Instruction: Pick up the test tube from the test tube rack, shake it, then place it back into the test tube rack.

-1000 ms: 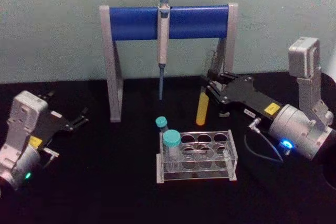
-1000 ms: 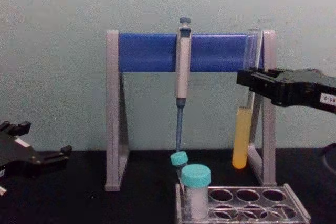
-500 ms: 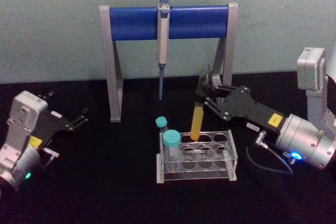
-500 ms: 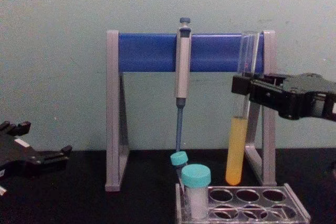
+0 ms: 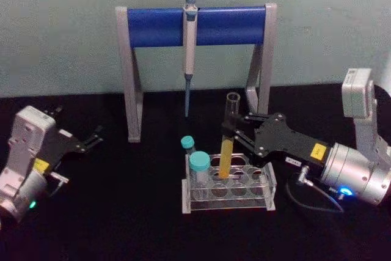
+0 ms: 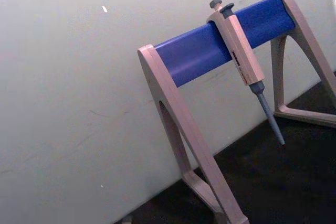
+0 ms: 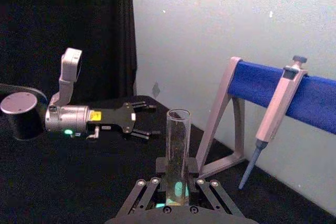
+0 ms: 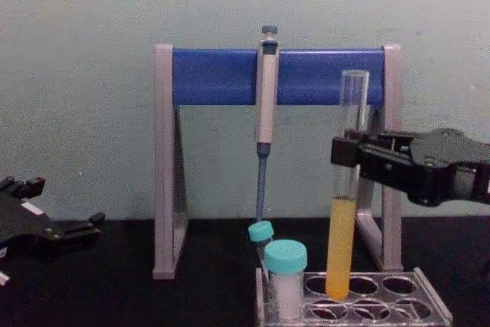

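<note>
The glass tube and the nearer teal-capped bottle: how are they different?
The glass tube is tall, thin and open-topped; the bottle is short, wider and wears a teal cap. The tube holds yellow liquid in its lower part; the bottle looks white. The tube is gripped by the right gripper and leans slightly; the bottle stands free and upright. Only the bottle has its bottom in the clear rack.

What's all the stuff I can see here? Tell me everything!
tube: one, clear with yellow liquid, upright, lower end just above the rack
rack: one, clear, table's middle
vials: two, white with teal caps, rack's left end
pipette: one, grey, hanging on the stand
stand: one, grey legs and blue bar, at the back
table: one, black
left claw: one, black, open, parked at the left
right claw: one, black, shut on the tube
</note>
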